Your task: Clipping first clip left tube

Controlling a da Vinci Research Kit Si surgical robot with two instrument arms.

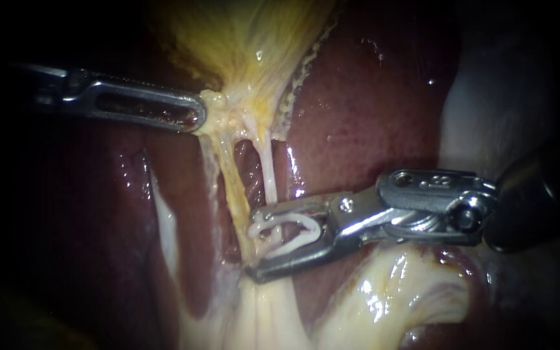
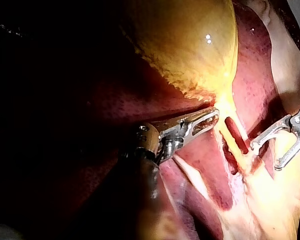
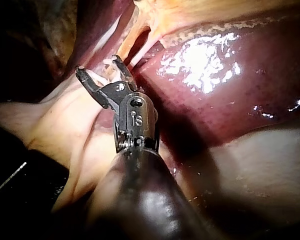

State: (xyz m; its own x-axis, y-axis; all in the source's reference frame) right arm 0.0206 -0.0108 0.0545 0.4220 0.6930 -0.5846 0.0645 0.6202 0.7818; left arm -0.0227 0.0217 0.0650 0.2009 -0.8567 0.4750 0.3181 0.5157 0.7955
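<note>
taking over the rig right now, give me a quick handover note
Left instrument: jaws shut on the gallbladder neck, holding the tubes stretched.
Right instrument: jaws wide apart, holding an open white clip, at the two tubes.
Left tube reaches the jaw tips; right tube passes behind the upper jaw.
Done: clip is at the site. Left: check it straddles the left tube, then close; neither tube is clipped yet.

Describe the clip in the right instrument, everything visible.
White, plastic-looking clip, not closed: an open V, its legs seated along both jaws of the right instrument, which stand apart. Its mouth points at the two tubes below the gallbladder; whether either lies inside it is unclear.
</note>
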